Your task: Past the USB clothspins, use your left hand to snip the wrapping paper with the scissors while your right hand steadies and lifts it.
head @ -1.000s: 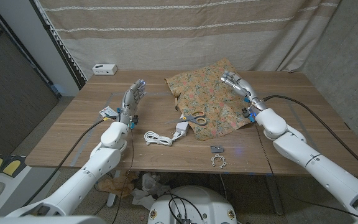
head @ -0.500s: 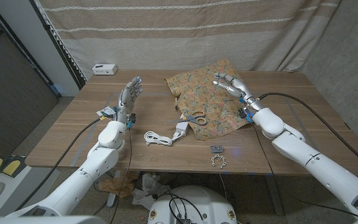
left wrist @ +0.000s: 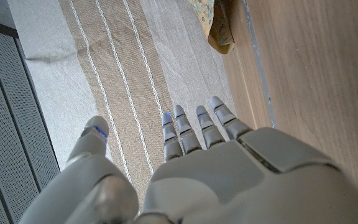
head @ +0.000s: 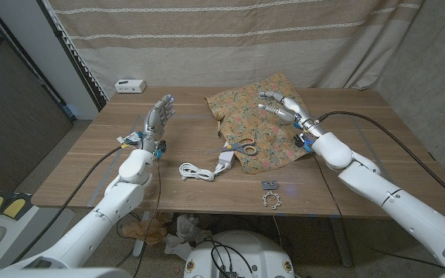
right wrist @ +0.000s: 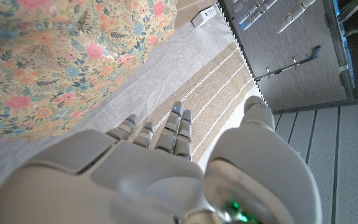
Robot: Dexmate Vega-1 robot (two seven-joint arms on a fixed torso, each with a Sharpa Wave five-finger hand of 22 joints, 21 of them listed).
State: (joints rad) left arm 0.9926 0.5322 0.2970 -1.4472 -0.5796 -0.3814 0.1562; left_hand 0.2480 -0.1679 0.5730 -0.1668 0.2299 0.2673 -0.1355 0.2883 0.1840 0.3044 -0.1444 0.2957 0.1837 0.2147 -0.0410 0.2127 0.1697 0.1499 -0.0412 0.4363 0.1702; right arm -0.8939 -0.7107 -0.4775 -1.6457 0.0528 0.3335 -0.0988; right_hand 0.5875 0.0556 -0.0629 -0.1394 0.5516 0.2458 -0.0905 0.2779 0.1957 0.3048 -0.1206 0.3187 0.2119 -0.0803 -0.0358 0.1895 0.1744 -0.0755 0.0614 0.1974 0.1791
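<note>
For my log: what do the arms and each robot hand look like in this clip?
Both arms are glossy white rounded shells. Each robot hand, left and right, is silver-grey metal with segmented fingers and blue-lit fingertips. A black cable runs along each arm, with small blue fittings at the wrists.

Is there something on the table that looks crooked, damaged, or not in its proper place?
The floral wrapping paper lies rumpled and askew, with a curled-up edge. The scissors already rest on it. Nothing looks spilled or broken.
</note>
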